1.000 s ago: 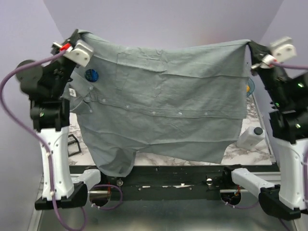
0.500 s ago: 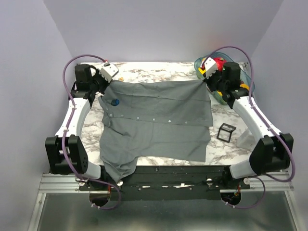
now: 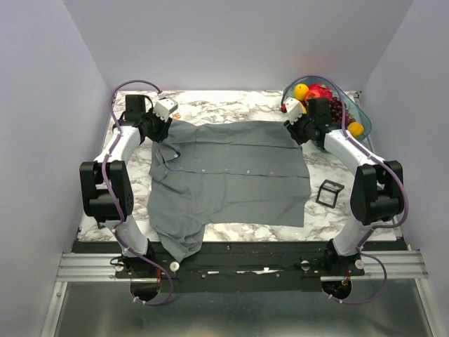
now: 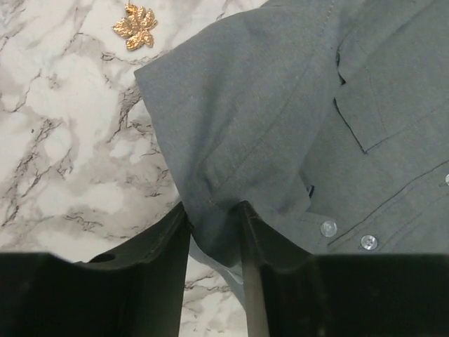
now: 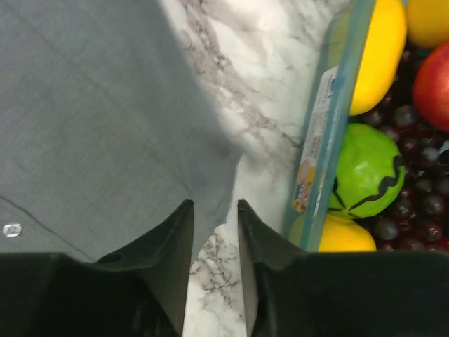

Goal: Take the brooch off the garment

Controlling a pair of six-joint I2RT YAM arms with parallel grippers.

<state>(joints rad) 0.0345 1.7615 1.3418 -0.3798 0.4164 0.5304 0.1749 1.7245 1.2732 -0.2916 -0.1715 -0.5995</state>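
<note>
The garment (image 3: 231,175), a grey button-up shirt, lies spread flat on the marble table. My left gripper (image 3: 163,133) is at its far left corner. In the left wrist view that gripper (image 4: 212,205) stands open, with the shirt (image 4: 280,105) corner lying loose between its fingers. My right gripper (image 3: 293,132) is at the far right corner. It (image 5: 213,202) is open too, the tip of the cloth (image 5: 91,119) just inside the gap. The brooch shows only as a dark blue sliver (image 4: 311,189) under a fold near the buttons, a small dark spot (image 3: 175,154) from above.
A teal fruit bowl (image 3: 361,116) with yellow, green and red fruit stands at the back right, its rim (image 5: 337,119) close to my right fingers. A black wire-frame cube (image 3: 328,192) sits right of the shirt. A gold leaf ornament (image 4: 135,24) lies on the marble.
The shirt was held up stretched between both shut grippers. It has come down flat onto the table, and both grippers have opened at its far corners.
</note>
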